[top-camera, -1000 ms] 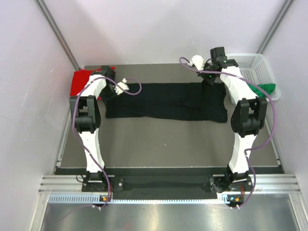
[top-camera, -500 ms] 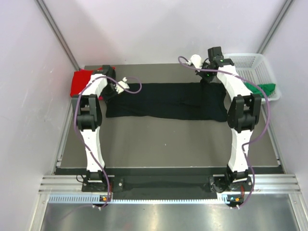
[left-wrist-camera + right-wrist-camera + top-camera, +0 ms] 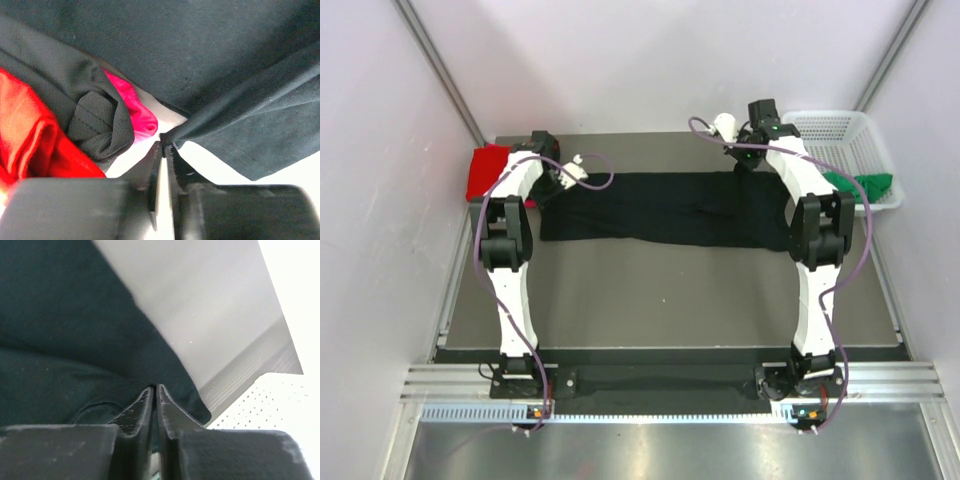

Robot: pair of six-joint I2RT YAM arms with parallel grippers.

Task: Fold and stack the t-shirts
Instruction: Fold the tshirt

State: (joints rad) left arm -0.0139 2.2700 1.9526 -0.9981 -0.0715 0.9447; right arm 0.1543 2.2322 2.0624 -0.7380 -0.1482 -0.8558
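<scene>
Black t-shirt (image 3: pixel 665 210) lies flat as a long band running left to right across the far half of the table (image 3: pixel 660 290), its surface lightly creased. Left gripper (image 3: pixel 552 188) is at the shirt's far left corner; in the left wrist view its jaws are pinched together on a tuck of the black hem (image 3: pixel 164 145), which rises taut to the tips. Right gripper (image 3: pixel 740 168) is at the far right edge of the same shirt, jaws pressed together with a fold of black cloth drawn in between the tips (image 3: pixel 154 389). Red t-shirt (image 3: pixel 485 170) sits bunched in the far left corner of the table, just beside the left gripper. Pink t-shirt (image 3: pixel 135 112) and a dark grey mesh cloth (image 3: pixel 95 117) lie crumpled between the red t-shirt and the black one, close against the gripped corner. White mesh basket (image 3: pixel 840 125) stands at the far right corner, with the green t-shirt (image 3: pixel 865 185) lying inside at its near end.
</scene>
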